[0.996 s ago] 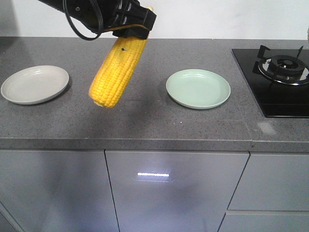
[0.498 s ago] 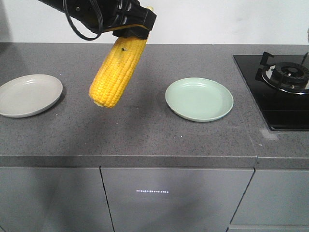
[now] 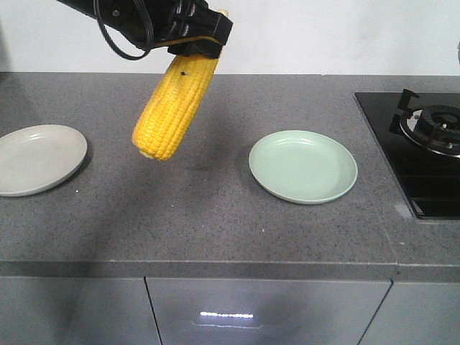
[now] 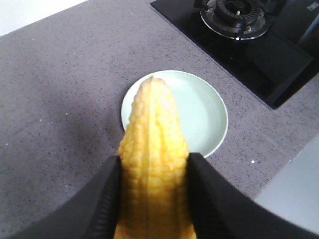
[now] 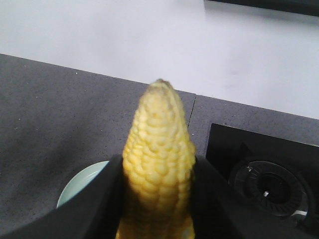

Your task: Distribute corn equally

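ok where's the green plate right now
In the front view the green plate sits on the counter right of centre, between the held corn cob and the stove.

Front camera faces the counter (image 3: pixel 215 215); close wrist cameras share the plate (image 4: pixel 207 117).

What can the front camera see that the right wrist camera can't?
Only the front view shows the whitish plate and the left hand holding a corn cob. Only the right wrist view shows the right hand squeezing a second corn cob. Both show the green plate, the stove burner and the gray counter.
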Robot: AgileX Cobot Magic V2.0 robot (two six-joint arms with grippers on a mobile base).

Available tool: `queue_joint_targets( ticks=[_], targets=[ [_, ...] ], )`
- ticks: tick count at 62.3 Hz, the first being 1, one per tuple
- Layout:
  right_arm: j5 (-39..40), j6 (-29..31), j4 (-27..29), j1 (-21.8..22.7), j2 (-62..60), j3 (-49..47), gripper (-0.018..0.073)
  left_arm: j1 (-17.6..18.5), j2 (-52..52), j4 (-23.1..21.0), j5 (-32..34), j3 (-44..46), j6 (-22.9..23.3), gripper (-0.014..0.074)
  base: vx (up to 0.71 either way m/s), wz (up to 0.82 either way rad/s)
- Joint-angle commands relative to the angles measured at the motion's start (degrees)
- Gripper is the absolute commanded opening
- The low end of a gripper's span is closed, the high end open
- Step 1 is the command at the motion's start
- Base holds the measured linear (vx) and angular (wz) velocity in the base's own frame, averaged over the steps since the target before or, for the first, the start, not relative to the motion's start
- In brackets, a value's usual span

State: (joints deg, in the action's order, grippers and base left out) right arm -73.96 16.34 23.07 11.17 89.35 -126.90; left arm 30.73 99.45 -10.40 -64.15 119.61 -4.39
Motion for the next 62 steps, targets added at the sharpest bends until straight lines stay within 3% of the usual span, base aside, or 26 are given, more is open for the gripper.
queue_joint_targets(
  ticks=[1, 62],
  targets=[
    [0.1, 0.2, 1.0, 0.3, -1.8, -1.4, -0.0004, 0.3, -2.9, -0.9, 3.5, 1.9, 0.0, -0.0007, 0.11, 0.01],
    [0.1, 0.2, 1.0, 0.3, -1.8, -1.4, -0.0004, 0.3, -2.9, -0.9, 3.5, 1.9, 0.0, -0.0007, 0.08, 0.02]
  ],
)
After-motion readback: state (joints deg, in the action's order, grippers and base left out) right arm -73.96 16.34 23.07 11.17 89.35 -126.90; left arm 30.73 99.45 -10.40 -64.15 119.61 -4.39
